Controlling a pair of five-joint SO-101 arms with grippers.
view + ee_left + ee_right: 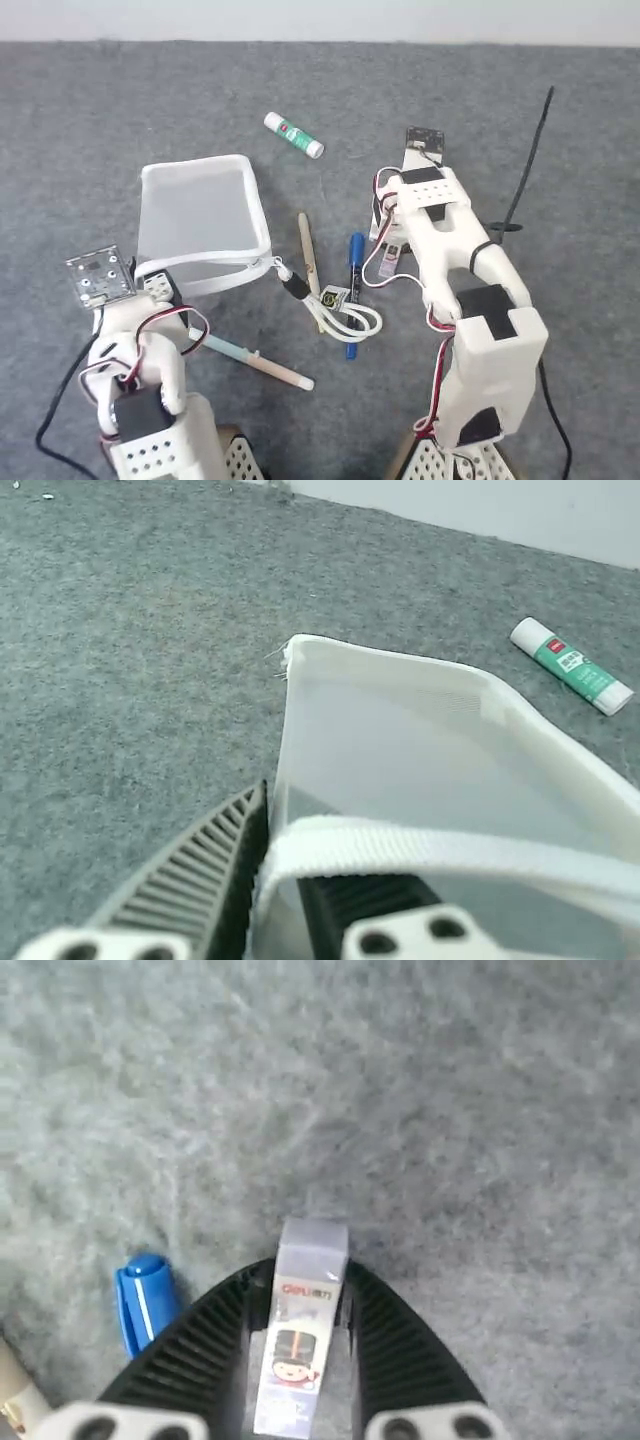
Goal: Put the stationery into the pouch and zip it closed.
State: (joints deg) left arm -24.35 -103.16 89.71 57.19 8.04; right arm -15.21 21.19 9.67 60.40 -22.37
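Right fingers (200,1350) clenched on eraser (300,1330), long axis along them; pouch (195,215) lies at 9 o'clock on tabletop (500,100), mouth rim pinched by left fingers (215,870), the nearer arm.

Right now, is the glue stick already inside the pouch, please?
No, the glue stick lies on the grey mat beyond the pouch, clear of its rim.

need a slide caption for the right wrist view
Right tool closed on a small white eraser, grey mat beyond, the capped end of a blue pen beside it.
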